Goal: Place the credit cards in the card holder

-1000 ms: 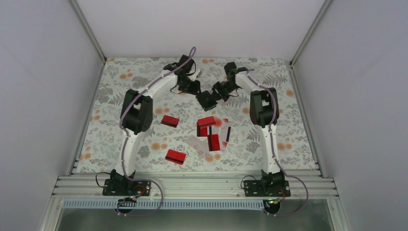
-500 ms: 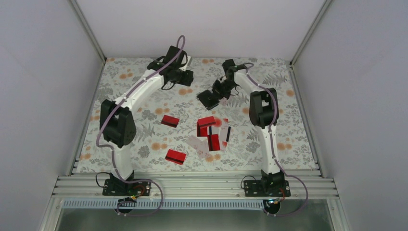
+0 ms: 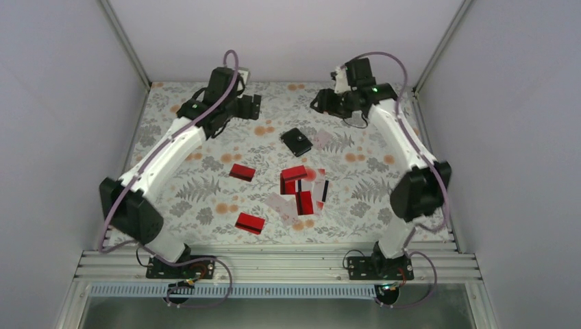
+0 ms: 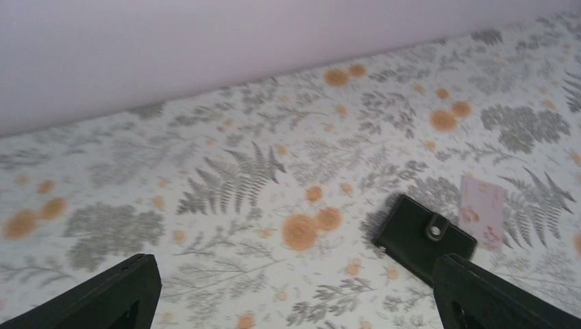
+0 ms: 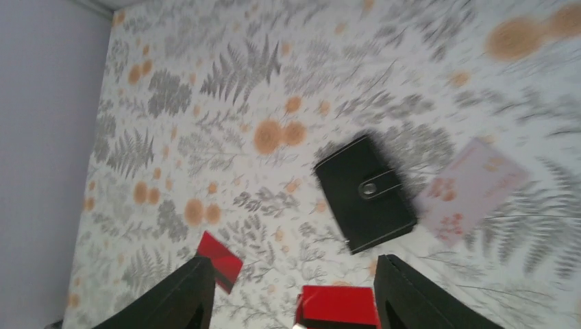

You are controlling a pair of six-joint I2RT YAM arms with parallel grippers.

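A tablecloth (image 4: 226, 185) printed with grey ferns and orange flowers fills the frame below a pale lilac wall (image 4: 205, 48). At lower right lies a closed black squarish card holder (image 4: 425, 236) with a snap tab, and a whitish card (image 4: 484, 209) lies just right of it. The left gripper's (image 4: 294, 305) black fingers (image 4: 109, 298) sit spread in the bottom corners.

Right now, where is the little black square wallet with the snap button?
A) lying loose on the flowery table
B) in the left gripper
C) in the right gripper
A: the black snap-button wallet lies shut on the flowery table, clear of the open left gripper and open right gripper.
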